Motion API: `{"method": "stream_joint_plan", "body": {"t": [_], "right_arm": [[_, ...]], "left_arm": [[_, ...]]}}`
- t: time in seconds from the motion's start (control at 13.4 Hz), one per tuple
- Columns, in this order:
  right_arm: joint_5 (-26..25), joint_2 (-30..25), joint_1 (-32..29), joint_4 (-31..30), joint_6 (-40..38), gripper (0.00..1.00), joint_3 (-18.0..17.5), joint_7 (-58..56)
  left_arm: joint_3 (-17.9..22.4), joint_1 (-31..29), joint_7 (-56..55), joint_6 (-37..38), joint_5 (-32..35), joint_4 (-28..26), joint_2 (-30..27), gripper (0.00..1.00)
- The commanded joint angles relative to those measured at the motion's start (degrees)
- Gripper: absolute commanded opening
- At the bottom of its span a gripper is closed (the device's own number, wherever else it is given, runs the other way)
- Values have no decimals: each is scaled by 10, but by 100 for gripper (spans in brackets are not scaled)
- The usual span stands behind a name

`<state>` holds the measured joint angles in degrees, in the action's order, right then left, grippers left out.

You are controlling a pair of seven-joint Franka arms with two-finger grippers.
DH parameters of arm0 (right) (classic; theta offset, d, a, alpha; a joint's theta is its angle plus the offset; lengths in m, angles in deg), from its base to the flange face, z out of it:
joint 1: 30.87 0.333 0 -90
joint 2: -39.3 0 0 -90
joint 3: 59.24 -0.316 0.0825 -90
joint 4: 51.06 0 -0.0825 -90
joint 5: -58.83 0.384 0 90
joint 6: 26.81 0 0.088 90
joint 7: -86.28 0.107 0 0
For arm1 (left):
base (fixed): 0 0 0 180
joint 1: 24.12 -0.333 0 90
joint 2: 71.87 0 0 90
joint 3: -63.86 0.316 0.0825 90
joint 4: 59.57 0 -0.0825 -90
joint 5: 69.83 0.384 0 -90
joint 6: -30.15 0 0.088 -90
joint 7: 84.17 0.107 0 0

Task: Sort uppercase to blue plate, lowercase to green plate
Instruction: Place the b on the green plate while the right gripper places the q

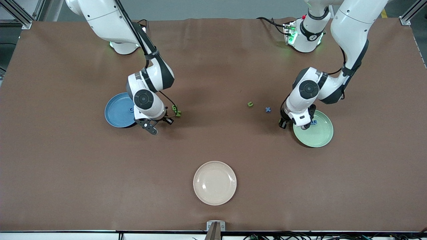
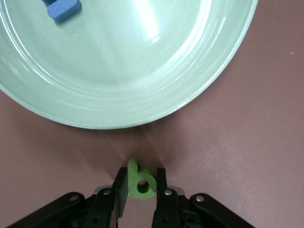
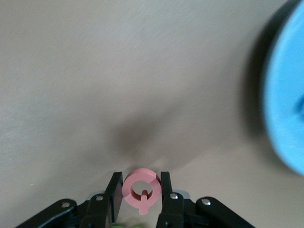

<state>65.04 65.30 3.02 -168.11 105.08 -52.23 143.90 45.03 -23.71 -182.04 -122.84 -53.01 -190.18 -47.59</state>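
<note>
The cream plate (image 1: 215, 183) sits nearest the camera, unused. Farther up the desk (image 1: 213, 146), the right claw (image 3: 141, 192) grips the pink Q (image 3: 141, 188) just beside the blue plate (image 1: 118, 110), likely its destination. The left claw (image 2: 141, 186) pinches the green b (image 2: 140, 181) at the green plate (image 1: 317, 131) rim, where a blue letter (image 2: 63, 8) already lies. A green u (image 1: 250, 104) and blue x (image 1: 268, 109) wait on the desk.

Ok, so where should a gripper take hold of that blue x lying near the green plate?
Probably straight from above, fingers closing on two opposite outer edges of the blue x: it lies flat and thin on the table, so only its edges offer a hold.
</note>
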Motion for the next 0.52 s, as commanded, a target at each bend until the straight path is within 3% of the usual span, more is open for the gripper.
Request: {"method": "stream_joint_plan", "body": {"t": [0.0, 0.22, 0.45], "right_arm": [[-42, -61, -19, -57, -15, 0, 6, -22], [-58, -118, -53, -116, -15, 0, 6, -75], [-76, -175, -102, -178, -15, 0, 7, -134]], "left_arm": [[-5, -12, -13, 4, 19, -7, -32, 16], [-8, -16, 8, 59, 19, 9, -60, 15], [-10, -46, 104, 70, 19, 8, -70, 14]]}}
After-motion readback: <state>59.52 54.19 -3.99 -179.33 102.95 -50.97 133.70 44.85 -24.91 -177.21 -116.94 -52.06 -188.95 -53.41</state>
